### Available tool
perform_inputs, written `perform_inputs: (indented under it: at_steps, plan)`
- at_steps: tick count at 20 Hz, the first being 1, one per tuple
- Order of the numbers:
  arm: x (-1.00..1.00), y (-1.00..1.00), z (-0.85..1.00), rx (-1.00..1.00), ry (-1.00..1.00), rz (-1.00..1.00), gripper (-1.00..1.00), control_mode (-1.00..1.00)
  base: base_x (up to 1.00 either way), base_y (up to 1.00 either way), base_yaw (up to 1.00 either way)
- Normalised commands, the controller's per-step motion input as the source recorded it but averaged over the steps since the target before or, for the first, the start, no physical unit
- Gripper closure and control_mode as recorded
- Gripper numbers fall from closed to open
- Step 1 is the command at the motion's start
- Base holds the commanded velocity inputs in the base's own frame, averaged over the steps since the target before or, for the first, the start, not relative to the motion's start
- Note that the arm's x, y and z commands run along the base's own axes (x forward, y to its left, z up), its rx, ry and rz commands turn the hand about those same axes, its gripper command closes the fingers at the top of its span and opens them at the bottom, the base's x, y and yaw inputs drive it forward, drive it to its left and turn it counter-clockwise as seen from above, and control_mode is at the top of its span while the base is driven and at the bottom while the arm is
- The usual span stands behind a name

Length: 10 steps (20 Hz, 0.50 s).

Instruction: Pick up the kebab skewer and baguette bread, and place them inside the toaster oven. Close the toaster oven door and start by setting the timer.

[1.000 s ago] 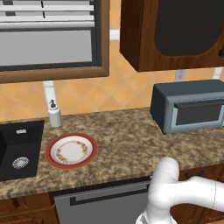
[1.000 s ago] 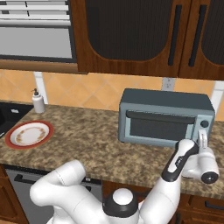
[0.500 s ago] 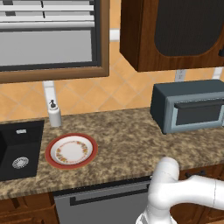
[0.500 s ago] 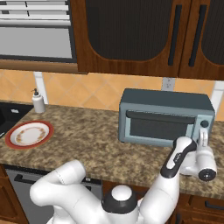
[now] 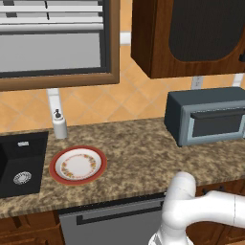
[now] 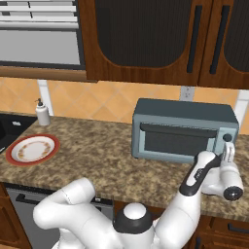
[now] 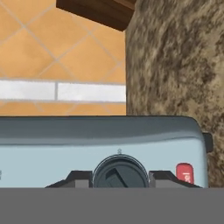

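Note:
The grey-blue toaster oven [image 5: 206,117] [image 6: 182,129] stands on the counter at the right with its door [image 6: 177,141] shut. Its dark glass hides the inside. The kebab skewer and baguette bread are out of view. My gripper [image 6: 228,151] reaches to the oven's right front panel. In the hand view my gripper [image 7: 120,177] has its two dark tips pressed against either side of the round timer knob [image 7: 119,171], shut on it. The oven's body [image 7: 109,140] runs across that view.
A red-rimmed plate [image 5: 78,164] [image 6: 33,149] lies on the granite counter [image 5: 139,153] at the left, beside a black sink [image 5: 19,162] and a soap dispenser [image 5: 59,125]. Dark wooden cabinets [image 6: 160,39] hang above the oven. A red button [image 7: 184,173] sits beside the knob.
The hand has shifted only slightly at the oven's right panel. The jaws hold the same width and nothing else has moved.

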Motion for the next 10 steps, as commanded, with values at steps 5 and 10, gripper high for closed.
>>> perform_inputs:
  at_steps: [5, 10]
  plan:
    - [0.0, 0.0, 0.14, 0.15, 0.0, 0.0, 1.0, -1.0, 0.0, 0.0, 0.0]
    - [0.0, 0.0, 0.22, 0.15, 0.0, 0.0, 1.0, -1.0, 0.0, 0.0, 0.0]
